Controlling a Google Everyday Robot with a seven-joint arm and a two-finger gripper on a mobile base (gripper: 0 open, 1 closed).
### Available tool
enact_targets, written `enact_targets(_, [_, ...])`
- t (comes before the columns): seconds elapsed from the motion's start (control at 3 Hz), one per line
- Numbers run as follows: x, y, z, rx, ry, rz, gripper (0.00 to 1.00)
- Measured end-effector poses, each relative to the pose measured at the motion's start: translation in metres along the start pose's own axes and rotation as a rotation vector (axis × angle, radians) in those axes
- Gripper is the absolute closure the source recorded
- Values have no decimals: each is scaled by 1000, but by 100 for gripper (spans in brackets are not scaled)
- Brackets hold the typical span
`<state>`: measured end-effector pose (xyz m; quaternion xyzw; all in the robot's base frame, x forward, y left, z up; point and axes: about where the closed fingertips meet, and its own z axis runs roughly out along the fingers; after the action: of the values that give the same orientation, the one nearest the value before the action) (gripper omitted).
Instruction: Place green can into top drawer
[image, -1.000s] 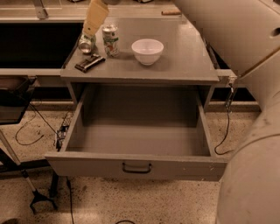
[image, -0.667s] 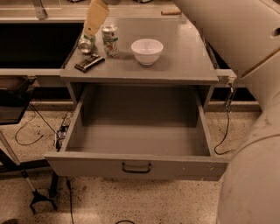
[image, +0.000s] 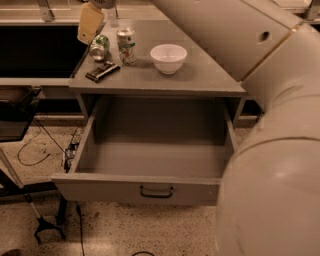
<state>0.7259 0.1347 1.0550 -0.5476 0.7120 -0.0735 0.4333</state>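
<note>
No lettering can be read on anything

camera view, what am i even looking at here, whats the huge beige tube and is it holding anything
The big beige tube is the arm of a mobile robot. The one camera looks down past it; where the camera is mounted is not known. The arm reaches to the far left corner of the grey table top, where its gripper hangs well above a small green drink can that seems to lie on its side. It does not look lifted or held. Next to it are an upright can with a white, green and red label, a white bowl and a dark flat packet. Below, the wide grey top drawer stands open with nothing in it.
</note>
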Motion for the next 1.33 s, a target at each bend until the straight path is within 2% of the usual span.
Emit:
enact_targets(0.33, [-40, 4, 41, 36, 7, -58, 0])
enact_targets(0.67, [-67, 10, 85, 36, 14, -89, 0])
enact_targets(1.33, [-65, 10, 90, 40, 8, -70, 0])
